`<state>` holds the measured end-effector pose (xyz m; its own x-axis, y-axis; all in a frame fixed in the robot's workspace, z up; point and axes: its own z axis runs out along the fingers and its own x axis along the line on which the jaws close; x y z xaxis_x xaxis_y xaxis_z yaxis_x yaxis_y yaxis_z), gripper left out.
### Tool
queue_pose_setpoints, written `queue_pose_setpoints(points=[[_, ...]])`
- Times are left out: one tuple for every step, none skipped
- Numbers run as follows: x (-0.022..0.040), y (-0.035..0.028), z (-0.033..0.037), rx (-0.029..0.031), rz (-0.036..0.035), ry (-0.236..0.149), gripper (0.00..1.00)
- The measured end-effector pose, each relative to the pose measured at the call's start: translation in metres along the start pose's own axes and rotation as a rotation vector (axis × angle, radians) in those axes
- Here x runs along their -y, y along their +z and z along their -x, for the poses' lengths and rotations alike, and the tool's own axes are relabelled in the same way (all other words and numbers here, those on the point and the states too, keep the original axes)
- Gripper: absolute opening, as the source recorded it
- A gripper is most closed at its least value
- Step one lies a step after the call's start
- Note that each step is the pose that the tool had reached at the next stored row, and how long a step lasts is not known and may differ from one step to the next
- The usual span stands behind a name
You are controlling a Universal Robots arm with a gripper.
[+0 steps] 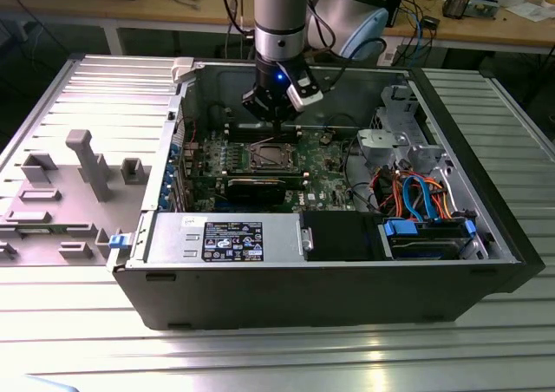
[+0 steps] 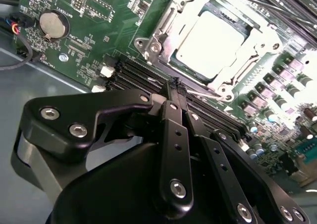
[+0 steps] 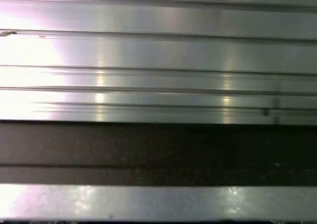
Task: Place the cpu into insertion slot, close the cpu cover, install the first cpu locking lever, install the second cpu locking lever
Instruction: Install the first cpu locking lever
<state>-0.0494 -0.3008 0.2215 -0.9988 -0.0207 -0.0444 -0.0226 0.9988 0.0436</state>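
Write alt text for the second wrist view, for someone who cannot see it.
A black metal gripper, fingers pressed together, points at a green circuit board where a dull silver square chip sits in its socket under a silvery metal frame cover. Long black memory slots run between gripper and socket; a round coin battery lies off to one side.

The arm comes straight down from above, its silver-and-blue wrist upright. The gripper [image 1: 276, 125] points downward, a blue light glowing on its body. In the second wrist view the black fingers [image 2: 174, 135] appear pressed together at the tips, gripping nothing visible between them.
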Motion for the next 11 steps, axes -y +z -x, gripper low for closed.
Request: queue_pose_setpoints(points=[[0.0001, 0.0007, 0.0008, 0.0001, 0.0000, 0.000, 0.11], [0.0001, 0.0013, 0.0014, 0.0001, 0.0000, 0.000, 0.11], [0.0002, 0.0031, 0.0027, 0.0001, -0.0001, 0.001, 0.11], [0.0003, 0.0042, 0.0035, 0.0001, -0.0001, 0.002, 0.11], [0.0003, 0.0053, 0.0044, 0.0001, -0.0001, 0.002, 0.11], [0.0005, 0.0074, 0.0057, 0.0002, -0.0001, 0.003, 0.11], [0.0005, 0.0086, 0.0061, 0.0001, -0.0001, 0.003, 0.11], [0.0006, 0.0101, 0.0064, 0.0002, -0.0001, 0.003, 0.11], [0.0006, 0.0114, 0.0065, 0.0003, -0.0001, 0.004, 0.11], [0.0007, 0.0126, 0.0065, 0.0003, -0.0002, 0.004, 0.11], [0.0007, 0.0133, 0.0065, 0.0003, -0.0001, 0.005, 0.11]])
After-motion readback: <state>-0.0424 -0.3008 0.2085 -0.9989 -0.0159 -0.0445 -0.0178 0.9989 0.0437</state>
